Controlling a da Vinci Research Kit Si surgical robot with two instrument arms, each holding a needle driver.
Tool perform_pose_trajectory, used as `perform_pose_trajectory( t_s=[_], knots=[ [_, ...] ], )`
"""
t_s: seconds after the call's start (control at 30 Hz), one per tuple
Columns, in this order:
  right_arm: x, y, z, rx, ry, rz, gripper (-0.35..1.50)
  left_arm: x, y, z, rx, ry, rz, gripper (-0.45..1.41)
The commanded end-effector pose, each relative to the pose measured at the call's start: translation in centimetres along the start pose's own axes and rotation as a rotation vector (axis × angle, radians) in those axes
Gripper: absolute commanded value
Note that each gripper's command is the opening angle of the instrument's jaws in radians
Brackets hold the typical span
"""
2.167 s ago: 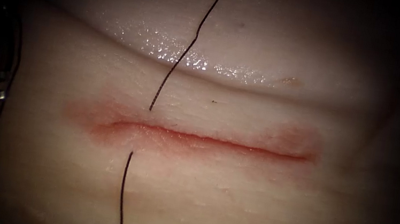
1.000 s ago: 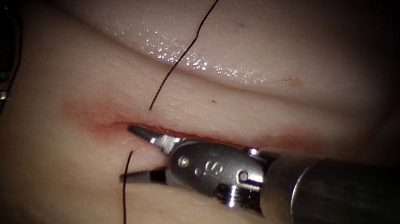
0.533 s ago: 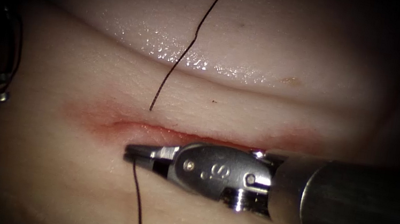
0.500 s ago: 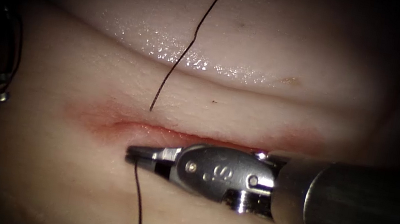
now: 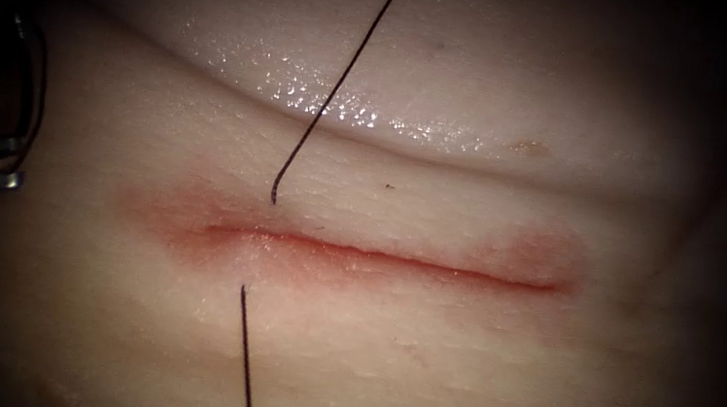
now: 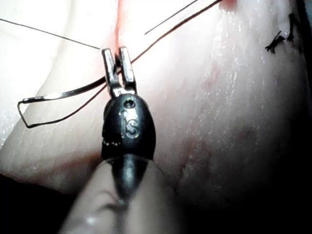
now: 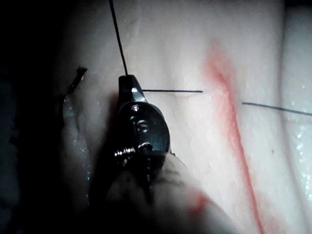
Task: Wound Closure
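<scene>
Thread point(image 5: 334, 95) status: it goes into the tissue point(image 5: 454, 367) just above the left end of the cut point(image 5: 375, 255) and comes out just below it. The lower strand runs to the tissue's bottom edge, into my right tool point(image 7: 127, 83). Those jaws are closed flat on it, and the tail carries on past the tip.

My left tool point(image 6: 117, 61) sits off the tissue's left edge, well apart from the cut. It looks clamped on the needle point(image 6: 63, 92) near one end, deep in the jaws, tips a hair apart. Thread leaves the needle's far end and loops back. Needle is not in the tissue.

Handling, my read:
- Thread is light, limp and slick. Grip it crosswise, well inside the jaws; the tips alone would probably let it slide.
- Needle is thin stiff steel and likely to roll if held off-square. Mid-curve is a safer hold than the point.
- Tissue is soft and wet. Thread under load could saw into the edges of the cut.

Around: red fluid point(image 5: 542, 258) along the cut, a glossy fold above it with the upper strand lying across, and a short cut end of thread point(image 6: 279, 43) off to one side. The loose loop by the needle is the likeliest snag.
</scene>
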Motion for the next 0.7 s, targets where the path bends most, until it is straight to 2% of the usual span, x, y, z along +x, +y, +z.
perform_pose_trajectory(
  t_s=[0.03, 0.23, 0.43, 0.47, 0.5, 0.57, 0.6, 0.7],
  knots=[
    [0.13, -0.21, 0.09, 0.016, 0.004, -0.012, -0.35, -0.07, 0.04, 0.05, -0.003, 0.001, -0.001, -0.45],
    [0.46, -0.58, 0.12, 0.062, -0.006, -0.051, -0.35, -0.07, 0.04, 0.06, -0.003, 0.001, -0.001, -0.45],
    [0.6, -0.65, 0.16, 0.089, -0.003, -0.059, -0.35, -0.07, 0.04, 0.06, -0.006, 0.0, -0.001, -0.45],
    [0.6, -0.62, 0.16, 0.088, -0.003, -0.055, -0.25, -0.07, 0.05, 0.05, -0.006, 0.0, -0.001, -0.45],
    [0.59, -0.55, 0.14, 0.086, -0.004, -0.047, 0.32, -0.07, 0.05, 0.05, -0.006, 0.0, 0.0, -0.45],
    [0.57, -0.42, 0.11, 0.069, 0.014, -0.028, 1.03, -0.07, 0.05, 0.05, -0.009, 0.002, 0.0, -0.45],
    [0.54, -0.32, 0.08, 0.053, 0.029, -0.015, 1.23, -0.07, 0.05, 0.05, -0.009, 0.002, 0.0, -0.45],
    [0.45, -0.08, -0.01, 0.012, 0.047, 0.009, 1.35, -0.07, 0.05, 0.05, -0.011, 0.004, 0.0, -0.45]
  ],
)
